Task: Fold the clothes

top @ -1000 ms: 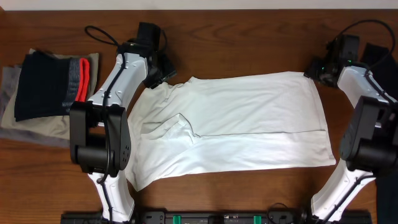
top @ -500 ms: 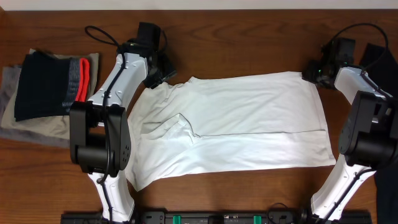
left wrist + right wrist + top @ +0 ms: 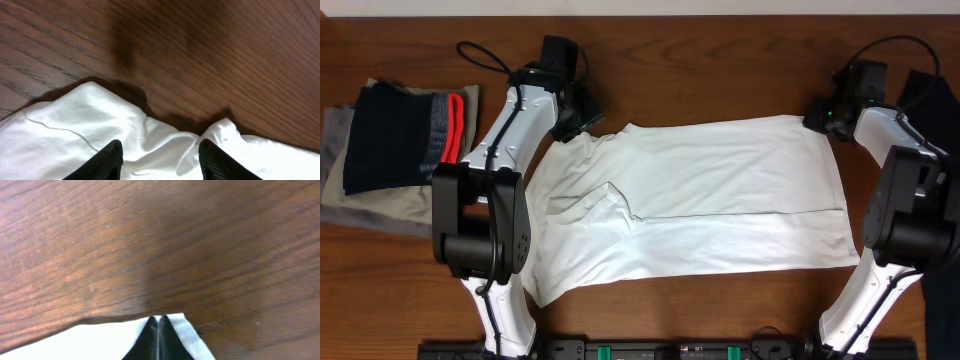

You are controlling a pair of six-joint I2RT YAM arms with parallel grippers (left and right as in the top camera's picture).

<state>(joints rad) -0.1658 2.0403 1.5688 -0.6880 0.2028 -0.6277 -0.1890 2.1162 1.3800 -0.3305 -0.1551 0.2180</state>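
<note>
Though agape before, right claw [image 3: 158, 325] tight on T-shirt [image 3: 710, 200].

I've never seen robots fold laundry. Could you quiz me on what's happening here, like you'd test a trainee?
1. True or false: the right gripper is shut at a corner of the white T-shirt.
2. The folded pile with the red band lies: A) beside the left arm, B) on the T-shirt, C) beside the right arm.
3. Which gripper's fingers stand apart over the shirt's edge?
Key: 1 true; 2 A; 3 the left gripper.
</note>
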